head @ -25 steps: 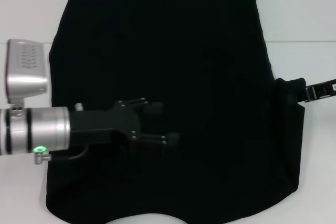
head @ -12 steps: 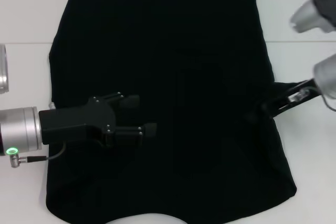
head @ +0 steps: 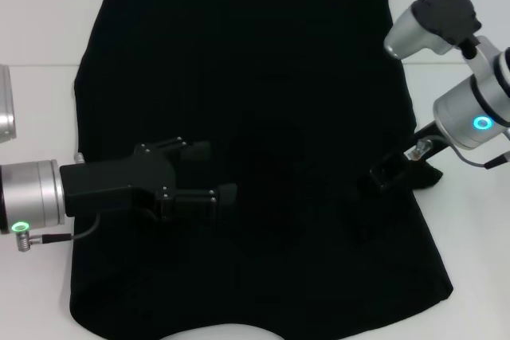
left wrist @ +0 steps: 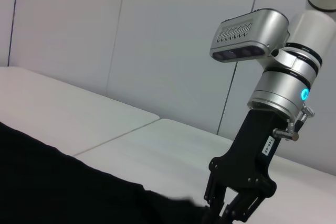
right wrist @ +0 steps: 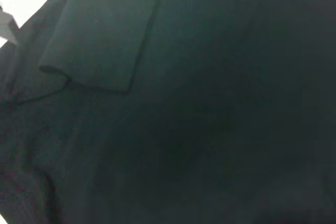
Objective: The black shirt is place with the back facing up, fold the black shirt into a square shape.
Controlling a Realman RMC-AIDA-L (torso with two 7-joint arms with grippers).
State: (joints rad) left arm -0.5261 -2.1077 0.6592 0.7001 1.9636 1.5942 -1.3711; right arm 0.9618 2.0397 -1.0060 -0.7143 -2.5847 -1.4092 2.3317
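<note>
The black shirt (head: 255, 61) lies flat on the white table (head: 40, 21) and fills most of the head view. My left gripper (head: 217, 171) hovers open and empty over the shirt's left-middle part. My right gripper (head: 381, 178) is over the shirt's right side, shut on its right sleeve edge, which is drawn inward over the body. The left wrist view shows the right gripper (left wrist: 228, 211) pointing down onto the cloth (left wrist: 52, 182). The right wrist view shows a folded flap (right wrist: 105, 40) lying on the shirt.
Bare white table shows left and right of the shirt and at the front edge (head: 223, 332). A seam in the table (head: 446, 64) runs behind the right arm. A pale wall (left wrist: 131, 35) stands beyond the table.
My right gripper has come in from the right edge toward the middle, pulling the sleeve over the body. My left gripper has drawn back to the left, still open.
</note>
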